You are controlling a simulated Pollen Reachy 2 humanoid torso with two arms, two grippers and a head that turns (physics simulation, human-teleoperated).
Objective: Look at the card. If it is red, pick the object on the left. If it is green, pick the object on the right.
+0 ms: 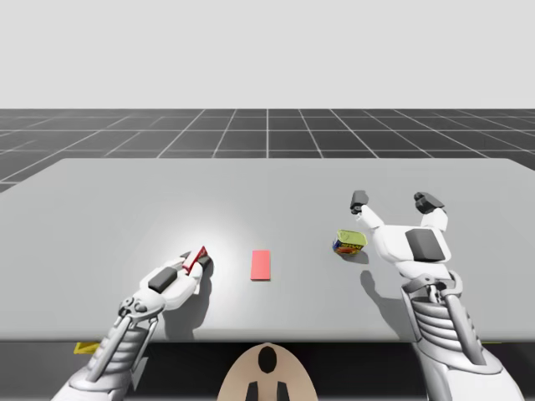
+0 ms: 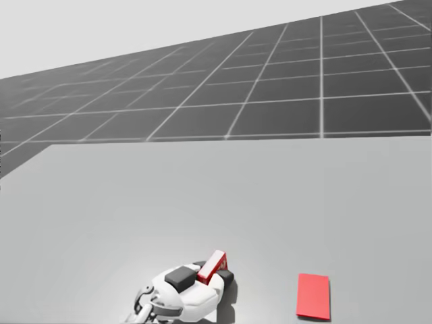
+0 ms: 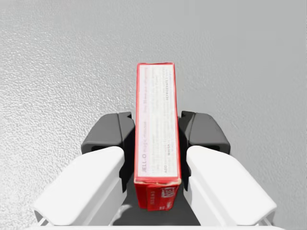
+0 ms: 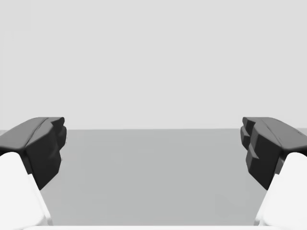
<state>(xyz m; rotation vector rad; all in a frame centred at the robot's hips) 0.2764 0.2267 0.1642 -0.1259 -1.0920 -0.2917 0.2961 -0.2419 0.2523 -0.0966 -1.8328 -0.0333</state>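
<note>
A red card lies flat at the middle of the grey table. To its left, my left gripper is shut on a narrow red box; both dark pads press its long sides in the left wrist view. A small green and yellow can sits right of the card. My right gripper hovers just right of the can, open wide, fingers apart with nothing between them.
The table's near edge runs beneath my arms. A small yellow object shows below that edge at the left. A dark gridded floor lies beyond the far edge.
</note>
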